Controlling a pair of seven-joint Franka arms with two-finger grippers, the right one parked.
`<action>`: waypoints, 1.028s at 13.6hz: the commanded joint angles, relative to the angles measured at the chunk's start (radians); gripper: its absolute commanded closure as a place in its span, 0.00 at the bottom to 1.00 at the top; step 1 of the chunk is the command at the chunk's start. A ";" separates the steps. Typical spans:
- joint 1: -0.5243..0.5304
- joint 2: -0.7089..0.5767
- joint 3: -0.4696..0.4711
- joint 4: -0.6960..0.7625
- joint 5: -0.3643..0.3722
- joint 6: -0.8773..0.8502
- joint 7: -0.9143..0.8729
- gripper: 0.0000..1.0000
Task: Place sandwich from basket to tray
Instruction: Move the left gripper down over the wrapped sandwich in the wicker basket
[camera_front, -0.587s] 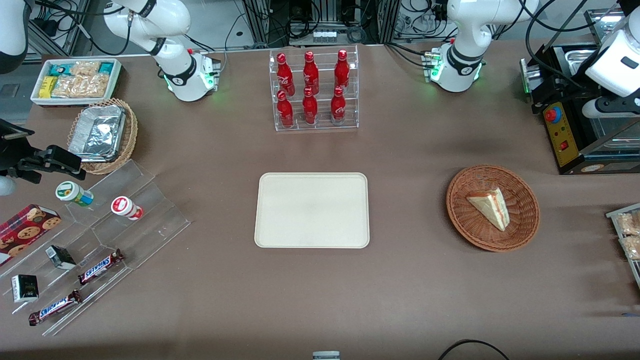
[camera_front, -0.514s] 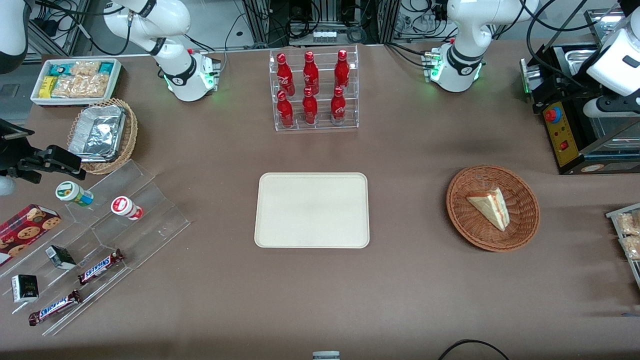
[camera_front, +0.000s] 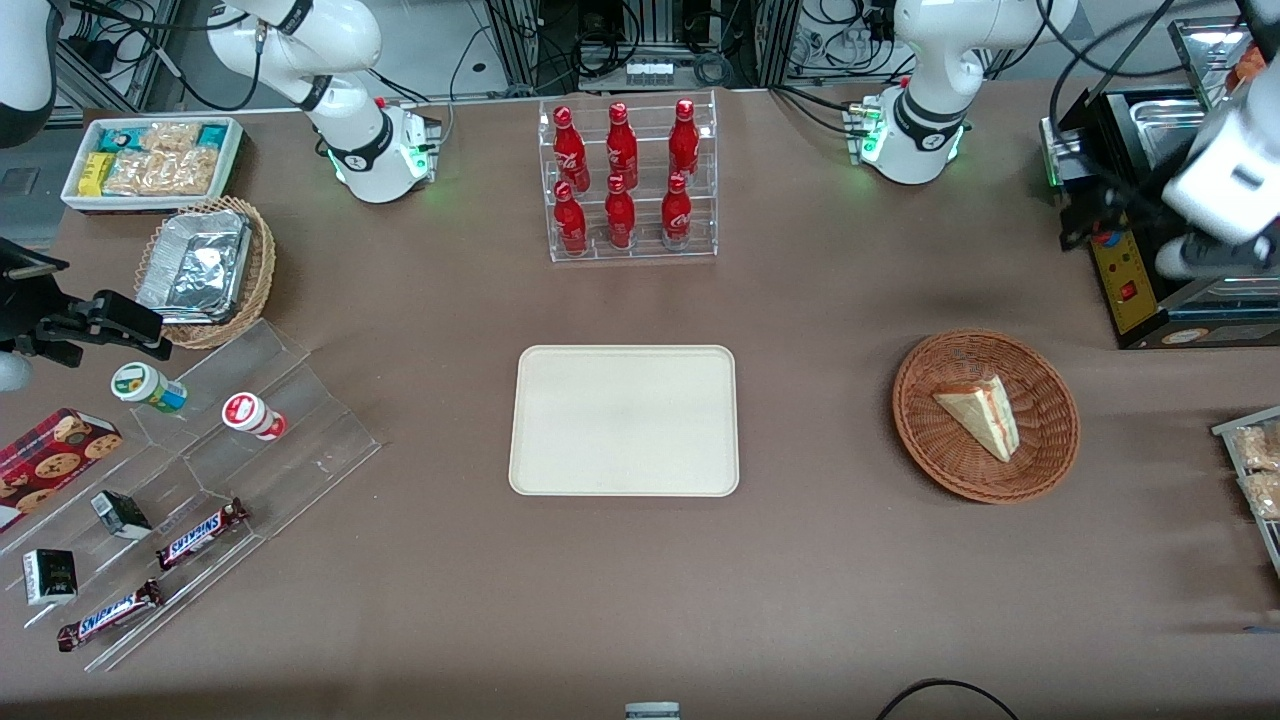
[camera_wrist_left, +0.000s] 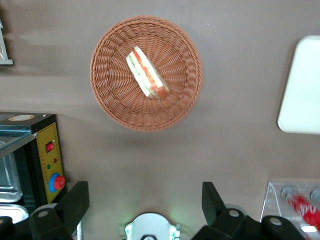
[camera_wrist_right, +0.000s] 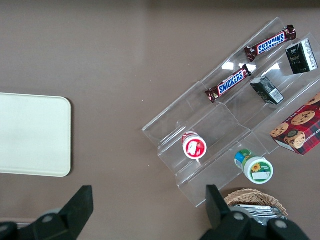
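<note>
Swinging toward the reddish-brown round wicker basket (camera_wrist_left: 146, 73), the left gripper (camera_wrist_left: 145, 202) hovers high, fingers spread, empty; white triangular sandwich (camera_wrist_left: 146, 73) untouched, cream rectangular tray (camera_front: 624, 420) bare.

Six shiny red bottles (camera_front: 620, 178) are standing in a clear plastic rack (camera_front: 628, 250) at 12 o'clock on the brown table (camera_front: 850, 580). A white bin of snack packets (camera_front: 152, 160) is sitting at 10 o'clock. A pale wicker basket (camera_front: 262, 268) holding a crinkly silver foil tray (camera_front: 195, 268) is sitting just beside it. Two brown chocolate bars (camera_front: 200, 533) are lying at 8 o'clock.
</note>
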 joint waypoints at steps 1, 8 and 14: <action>0.039 0.101 0.006 0.008 0.005 0.090 -0.150 0.00; 0.044 0.284 0.006 -0.096 0.005 0.364 -0.595 0.00; 0.030 0.391 0.006 -0.174 0.008 0.573 -0.770 0.00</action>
